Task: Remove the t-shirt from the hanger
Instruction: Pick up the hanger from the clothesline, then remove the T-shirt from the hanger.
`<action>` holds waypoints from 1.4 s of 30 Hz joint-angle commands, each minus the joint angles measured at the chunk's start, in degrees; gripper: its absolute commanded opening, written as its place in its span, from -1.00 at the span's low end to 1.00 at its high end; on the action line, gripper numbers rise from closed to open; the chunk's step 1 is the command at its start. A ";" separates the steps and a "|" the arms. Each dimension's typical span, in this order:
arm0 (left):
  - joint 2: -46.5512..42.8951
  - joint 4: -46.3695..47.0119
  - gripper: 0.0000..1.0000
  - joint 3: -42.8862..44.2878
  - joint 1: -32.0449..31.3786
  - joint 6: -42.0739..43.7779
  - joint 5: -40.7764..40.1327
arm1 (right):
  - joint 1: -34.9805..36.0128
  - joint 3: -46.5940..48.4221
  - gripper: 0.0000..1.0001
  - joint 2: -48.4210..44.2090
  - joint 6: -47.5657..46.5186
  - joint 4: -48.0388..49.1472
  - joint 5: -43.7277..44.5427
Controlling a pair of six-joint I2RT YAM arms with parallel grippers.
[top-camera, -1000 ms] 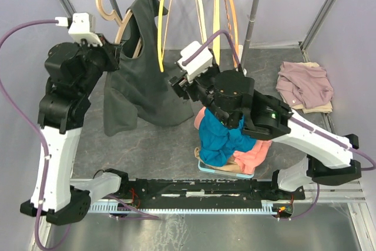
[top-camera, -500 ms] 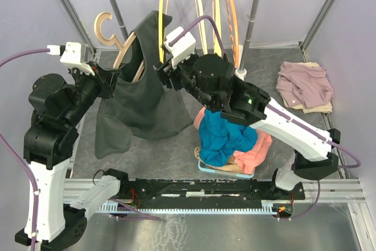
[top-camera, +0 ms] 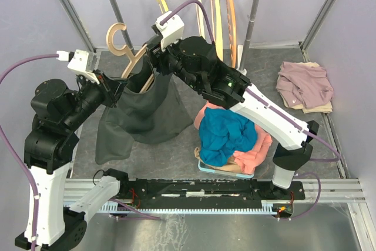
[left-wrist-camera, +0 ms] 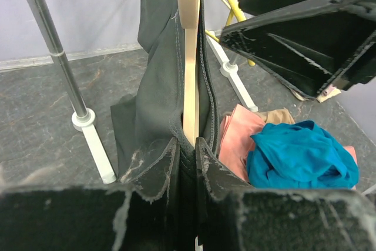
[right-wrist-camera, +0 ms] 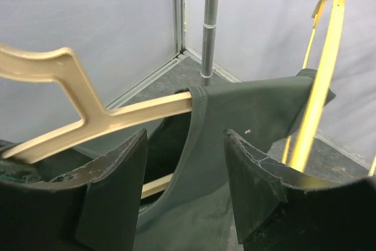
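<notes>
Grey floor (top-camera: 170, 145) below; left jaws pinch hanger (left-wrist-camera: 189, 86); right jaws gape at t-shirt (right-wrist-camera: 252, 116).

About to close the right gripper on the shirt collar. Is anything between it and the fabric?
Nothing visible. In the right wrist view the right gripper is open, and the collar edge of the t-shirt shows unobstructed between its fingers. The wooden hanger only sticks out of the collar toward the finger on that view's left.

The right gripper (top-camera: 151, 57) has swung from over the blue garment (top-camera: 226, 133) at frame centre up to the hanger (top-camera: 136, 58) in the upper left. The left gripper (top-camera: 119, 83) has dropped lower in the frame, bringing hanger and t-shirt (top-camera: 141, 110) down and slightly right
</notes>
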 commanded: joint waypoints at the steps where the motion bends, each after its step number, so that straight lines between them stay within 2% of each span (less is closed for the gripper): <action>1: -1.05 4.58 -0.95 0.48 0.13 -2.59 3.65 | -0.89 3.71 0.21 0.76 2.24 1.59 -2.02; 7: -1.65 5.71 -0.95 0.33 0.13 -3.22 4.21 | -1.64 4.30 0.09 1.58 3.25 -0.23 -2.27; 18: -2.53 6.05 -0.95 0.80 0.07 -4.27 3.94 | -2.38 2.89 -0.01 1.32 4.02 -1.49 -1.65; 26: -3.10 6.47 -0.95 0.57 0.10 -5.01 4.02 | -2.56 2.10 -0.31 0.94 3.89 -1.93 -1.70; 34: -3.03 6.81 -0.95 0.45 0.16 -5.45 4.00 | -2.56 2.26 -0.82 0.61 3.24 -1.82 -2.04; 38: -2.24 6.49 -0.95 0.34 0.15 -6.11 2.70 | -2.58 1.61 -0.95 -0.52 2.91 -1.22 -5.50; 42: -0.95 5.94 -0.95 0.47 0.15 -6.46 1.97 | -2.49 -0.57 -0.98 -2.29 2.83 0.95 -11.90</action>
